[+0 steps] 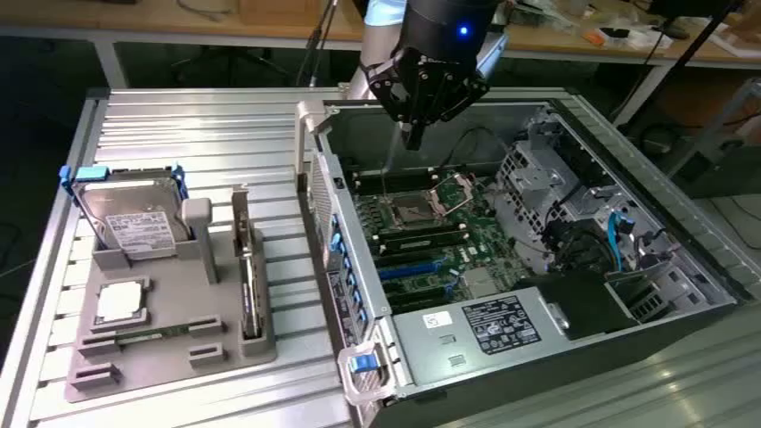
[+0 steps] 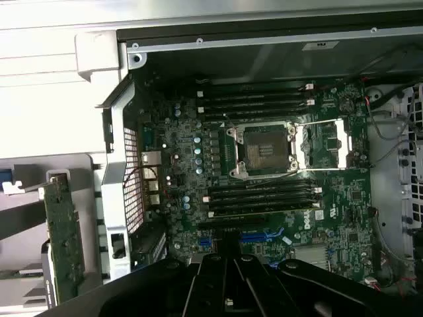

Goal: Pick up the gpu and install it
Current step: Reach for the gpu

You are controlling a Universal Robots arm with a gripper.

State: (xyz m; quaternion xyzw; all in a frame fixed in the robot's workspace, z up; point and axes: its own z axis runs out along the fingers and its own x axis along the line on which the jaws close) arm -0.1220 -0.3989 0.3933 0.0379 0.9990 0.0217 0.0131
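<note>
Hovering over the computer case (image 1: 316,169), the fingers (image 1: 413,134) sit pressed together, empty, far from the gpu (image 1: 248,267).

Lighting: even, overhead, moderately bright.
Exterior view: slatted bench (image 1: 178,125) pale, soft sheen at upper left; case (image 1: 666,294) interior shadowed, darkest at lower right; small blue lamp (image 1: 462,31) glowing at upper centre.
Wrist view: bench glares white; motherboard (image 2: 264,152) dim; tool (image 2: 228,281) a dark silhouette.
</note>
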